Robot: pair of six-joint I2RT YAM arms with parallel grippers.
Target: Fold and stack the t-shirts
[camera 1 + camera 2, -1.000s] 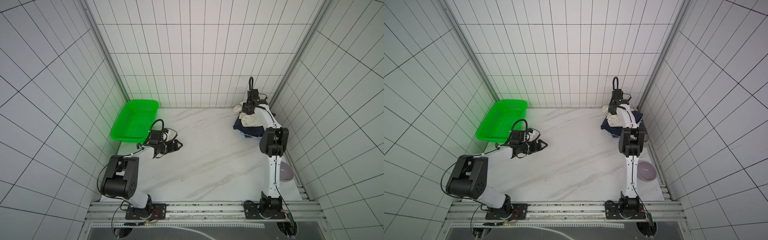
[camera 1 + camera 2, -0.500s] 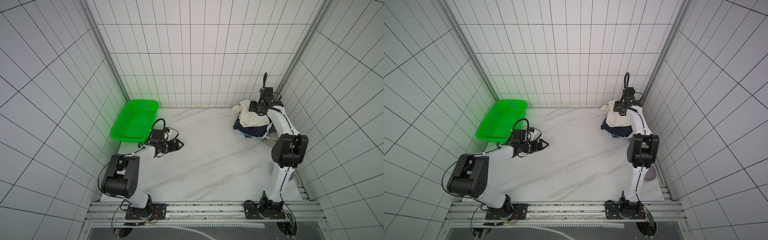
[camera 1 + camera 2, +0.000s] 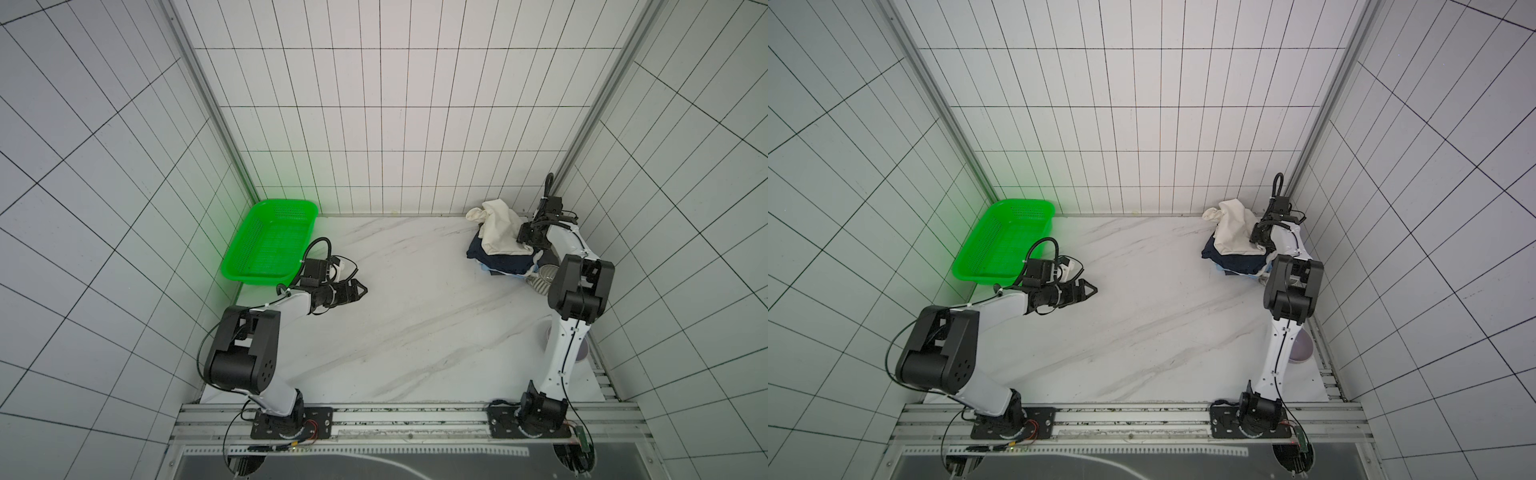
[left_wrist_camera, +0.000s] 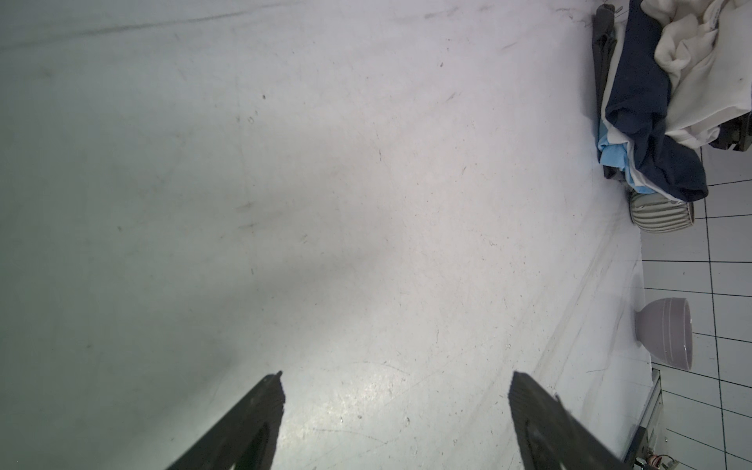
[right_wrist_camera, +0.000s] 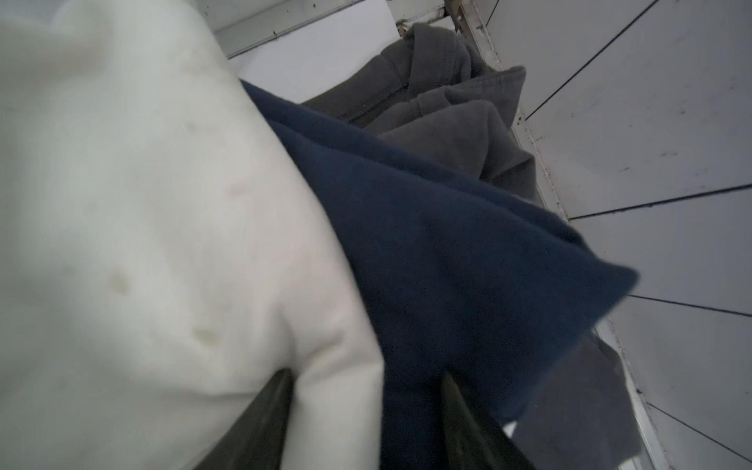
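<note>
The t-shirts sit as one pile in the upper right of both top views, close to the back corner of the table [image 3: 415, 332]. The cream-white shirt [image 3: 498, 230] lies on top, loosely bunched and not squared, with a knot of cloth sticking out toward the upper left. Under it lie the navy shirt [image 3: 500, 261] and, seen edge-on in the left wrist view, the light-blue shirt [image 4: 610, 156] and a white layer. A dark grey garment [image 5: 447, 122] lies at the pile's right side, by the right wall.

The right gripper [image 3: 527, 239] is at the pile's right edge. In its wrist view the fingers [image 5: 260, 411] stand apart with the cream hem and a navy fold between them. Whether they press on that cloth or merely straddle it cannot be told.

The left gripper [image 4: 394, 378] hovers over bare table right of the green basket [image 3: 243, 245], with its jaws spread wide and nothing between them.

The cloth looks light, limp and prone to drag. A pull on the cream shirt would likely take the navy layer with it, since the two overlap at the jaws. A firmer hold would be on a single cream hem or shoulder edge, pinched clear of the navy, with the second claw on the opposite corner to keep it flat.
</note>
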